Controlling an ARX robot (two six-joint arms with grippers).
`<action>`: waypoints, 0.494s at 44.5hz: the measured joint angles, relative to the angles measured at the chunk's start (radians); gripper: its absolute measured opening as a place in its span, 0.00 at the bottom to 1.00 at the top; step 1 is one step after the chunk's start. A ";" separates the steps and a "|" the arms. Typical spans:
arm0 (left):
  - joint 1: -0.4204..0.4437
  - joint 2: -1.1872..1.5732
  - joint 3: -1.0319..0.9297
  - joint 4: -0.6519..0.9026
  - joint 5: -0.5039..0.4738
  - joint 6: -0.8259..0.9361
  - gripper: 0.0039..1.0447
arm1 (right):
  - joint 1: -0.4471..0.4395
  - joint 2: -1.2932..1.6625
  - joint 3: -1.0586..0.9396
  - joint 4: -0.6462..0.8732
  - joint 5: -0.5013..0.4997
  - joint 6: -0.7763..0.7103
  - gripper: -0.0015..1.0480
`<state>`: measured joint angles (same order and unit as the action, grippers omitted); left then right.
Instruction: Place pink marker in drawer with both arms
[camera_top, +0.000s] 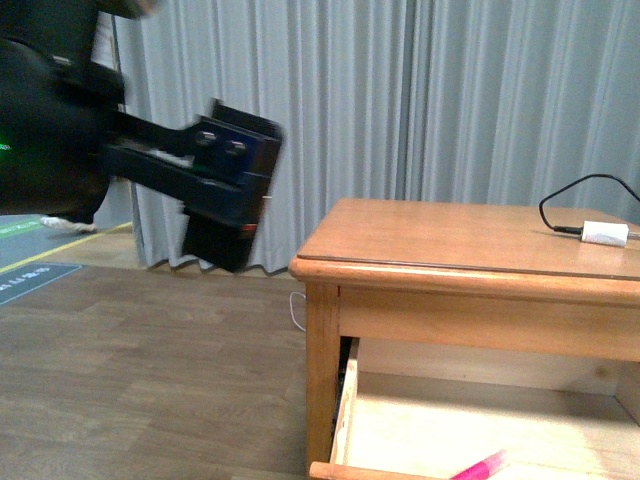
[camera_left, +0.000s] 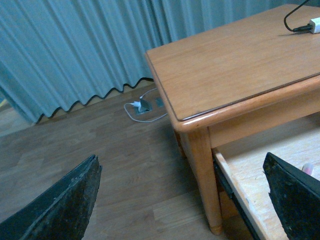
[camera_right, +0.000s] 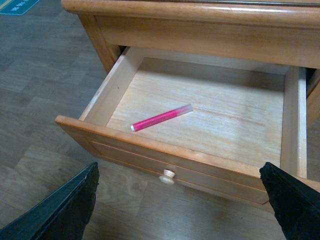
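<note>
The pink marker (camera_right: 161, 118) lies loose on the pale floor of the open drawer (camera_right: 165, 155); in the front view its pink end (camera_top: 480, 467) shows at the bottom edge. The drawer is pulled out under the wooden table (camera_top: 400, 240). My right gripper (camera_right: 182, 210) is open and empty, in front of the drawer's round knob (camera_right: 167, 176), apart from it. My left gripper (camera_left: 185, 200) is open and empty, held in the air left of the table's corner leg (camera_left: 202, 175); it shows blurred in the front view (camera_top: 225, 190).
A white plug adapter (camera_top: 605, 233) with a black cable lies on the table top at the far right. Grey curtains (camera_top: 400, 90) hang behind. A white cable and plug (camera_left: 142, 106) lie on the wood floor by the curtain.
</note>
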<state>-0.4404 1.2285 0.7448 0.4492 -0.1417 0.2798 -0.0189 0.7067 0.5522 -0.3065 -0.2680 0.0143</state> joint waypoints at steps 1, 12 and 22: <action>0.009 -0.052 -0.033 -0.011 -0.010 -0.002 0.94 | 0.000 0.000 0.000 0.000 0.000 0.000 0.92; 0.089 -0.412 -0.258 -0.175 -0.087 -0.108 0.94 | 0.000 0.000 0.000 0.000 0.000 0.000 0.92; 0.157 -0.610 -0.367 -0.276 -0.101 -0.253 0.94 | 0.000 0.000 0.000 0.000 0.000 0.000 0.92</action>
<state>-0.2832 0.6182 0.3779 0.1734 -0.2432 0.0269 -0.0189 0.7067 0.5522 -0.3065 -0.2680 0.0139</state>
